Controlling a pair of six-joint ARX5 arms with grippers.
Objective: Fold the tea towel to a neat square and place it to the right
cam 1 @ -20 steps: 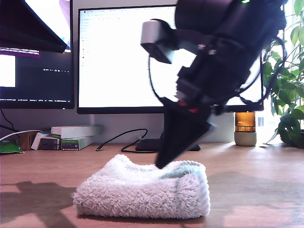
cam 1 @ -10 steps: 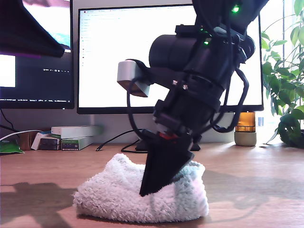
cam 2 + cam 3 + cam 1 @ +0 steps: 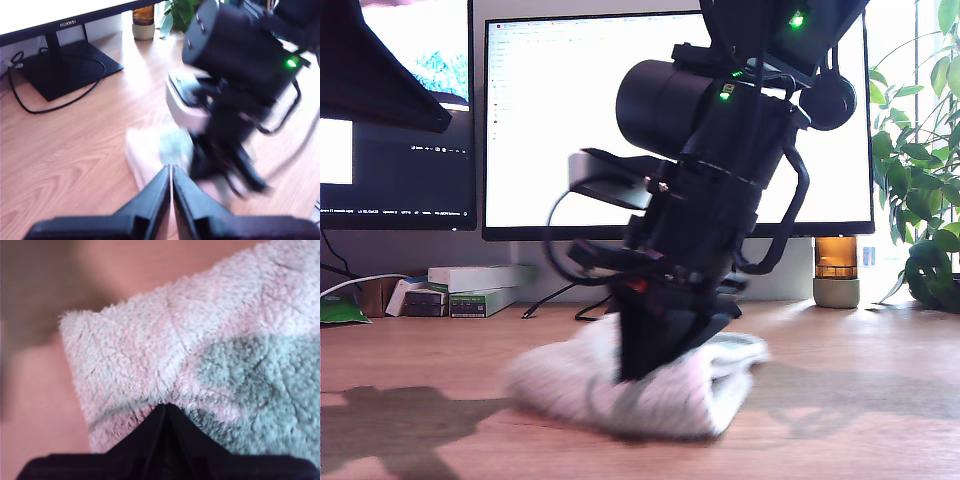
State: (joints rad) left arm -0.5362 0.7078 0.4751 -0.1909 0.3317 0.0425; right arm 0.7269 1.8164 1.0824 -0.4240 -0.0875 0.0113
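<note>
On the desk (image 3: 880, 420), my second gripper (image 3: 645, 365) has dragged the tea towel (image 3: 690, 395) sideways.

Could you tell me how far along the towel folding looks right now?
Done: the tea towel already lies folded into a thick bundle on the desk. In hand: my second claw, jaws together, presses into the pile; my first claw is shut, apart from it. Left: neatening the square and placing it aside.

Fluffy off-white terry tea towel (image 3: 665, 395), matte black wedge-fingered second gripper (image 3: 165, 412), light brown wood-grain desk (image 3: 850, 400), glowing white monitor screen (image 3: 560, 120), leafy green plant (image 3: 925, 200)
</note>
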